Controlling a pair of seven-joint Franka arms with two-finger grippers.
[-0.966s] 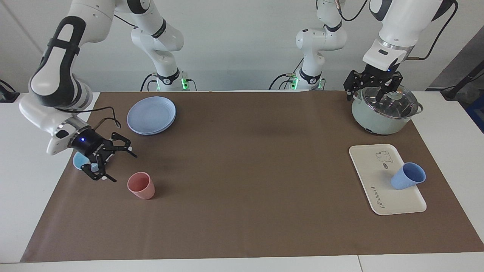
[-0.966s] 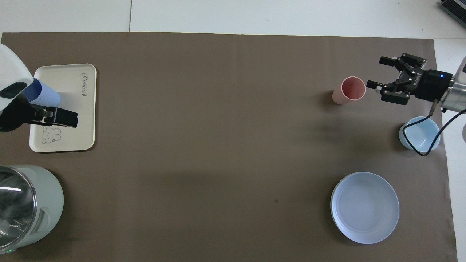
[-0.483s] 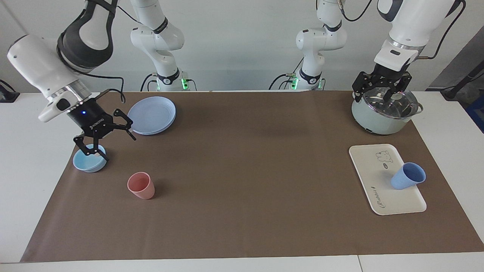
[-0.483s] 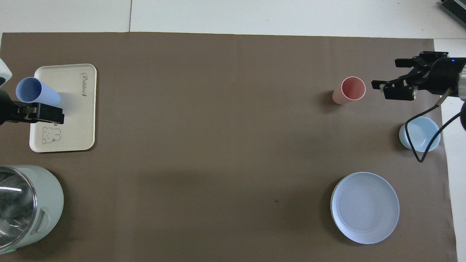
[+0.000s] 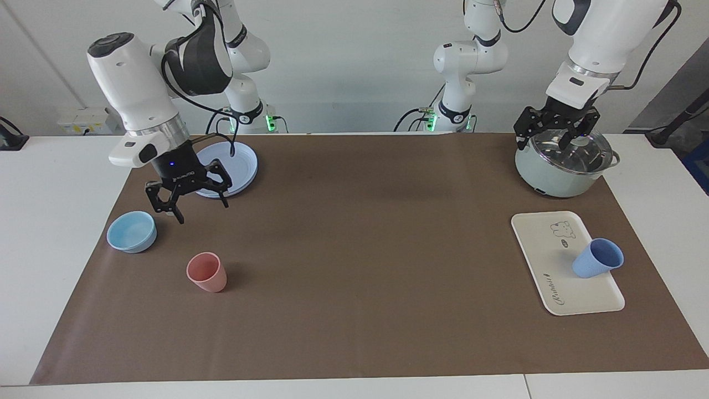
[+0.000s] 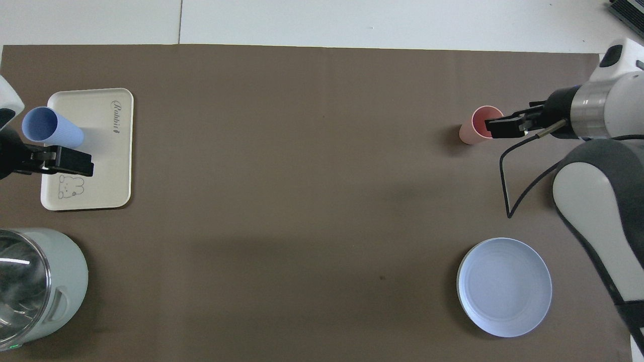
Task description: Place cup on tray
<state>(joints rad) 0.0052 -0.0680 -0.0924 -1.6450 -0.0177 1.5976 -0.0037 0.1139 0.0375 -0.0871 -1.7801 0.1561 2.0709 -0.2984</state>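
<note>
two grippers: both raised, jaws spread, empty.
cup (image 5: 597, 258): upright on the tray (image 5: 548, 260), at its edge.
left gripper (image 5: 550, 136): near the tray.
right gripper (image 5: 191, 205): above the mat (image 5: 354, 266), near the pink cup.

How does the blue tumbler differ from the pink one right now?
Colour: the periwinkle-blue plastic tumbler is blue, the salmon-pink plastic tumbler pink.
Support: the blue one rests on the cream-white rectangular tray at the left arm's end; the pink one stands on the brown mat at the right arm's end.
Pose: both are upright.
Shared: same tapered, handleless shape; neither is gripped.
</note>
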